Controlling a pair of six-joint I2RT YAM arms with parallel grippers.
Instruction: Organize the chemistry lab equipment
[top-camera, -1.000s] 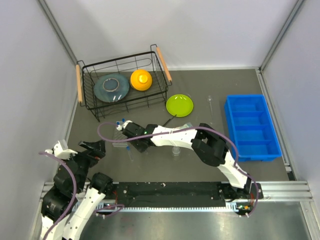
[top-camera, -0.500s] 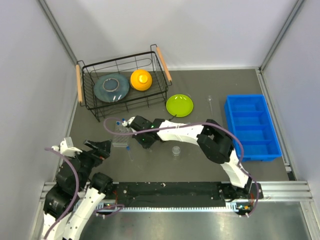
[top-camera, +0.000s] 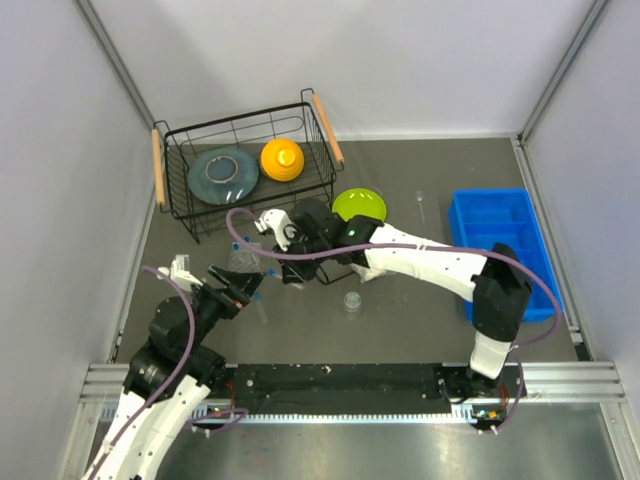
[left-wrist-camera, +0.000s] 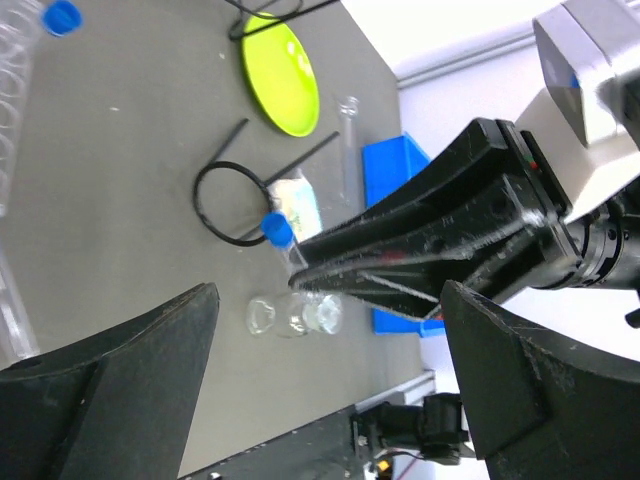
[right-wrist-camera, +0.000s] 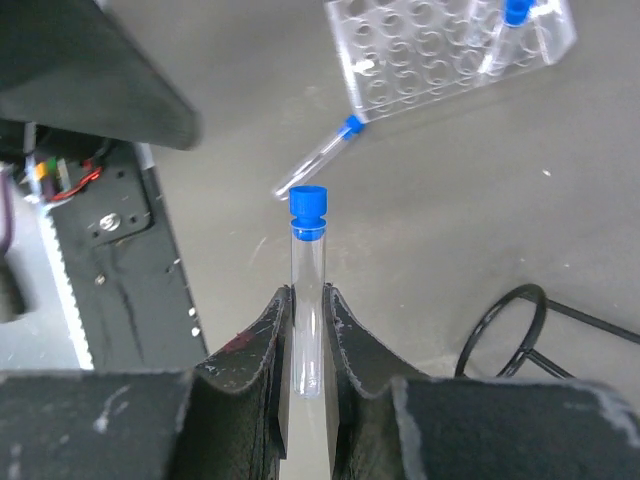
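Right wrist view: our right gripper (right-wrist-camera: 305, 305) pinches a small clear blue-capped test tube (right-wrist-camera: 308, 250) above the table (right-wrist-camera: 500, 200), near the clear plastic tube rack (right-wrist-camera: 440, 45), while our left gripper (left-wrist-camera: 320, 390) gapes empty close by, so we could clash arms.

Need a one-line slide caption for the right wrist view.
Right jaws clamp a blue-capped test tube; a second tube lies near the clear rack.
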